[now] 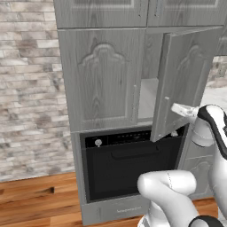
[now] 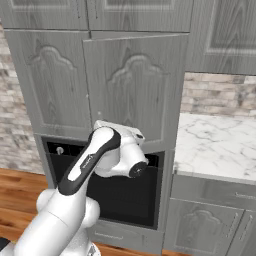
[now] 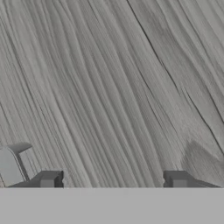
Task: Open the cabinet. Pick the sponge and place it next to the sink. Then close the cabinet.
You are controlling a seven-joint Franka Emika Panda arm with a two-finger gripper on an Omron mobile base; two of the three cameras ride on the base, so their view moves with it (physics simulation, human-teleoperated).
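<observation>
The cabinet (image 1: 104, 80) is tall, light-grey wood grain, with two arched-panel doors. Its left door is shut. Its right door (image 1: 186, 80) stands swung partly out, showing a pale shelf (image 1: 148, 99) inside. My gripper (image 1: 174, 107) is pressed up against the lower outer face of that door, close to its slim handle (image 1: 166, 111). In the hand view the gripper (image 3: 113, 181) is open, fingertips wide apart against the door's grain (image 3: 122, 87), with nothing between them and the handle (image 3: 19, 162) just outside the left fingertip. The sponge and the sink are out of view.
A black built-in oven (image 1: 128, 159) sits under the cabinet. A white marble counter (image 2: 220, 140) on light-grey low cabinets (image 2: 205, 220) lies to the right. Plain upper cabinets (image 1: 102, 11), a brick wall (image 1: 26, 88) and wooden floor (image 1: 35, 199) surround them.
</observation>
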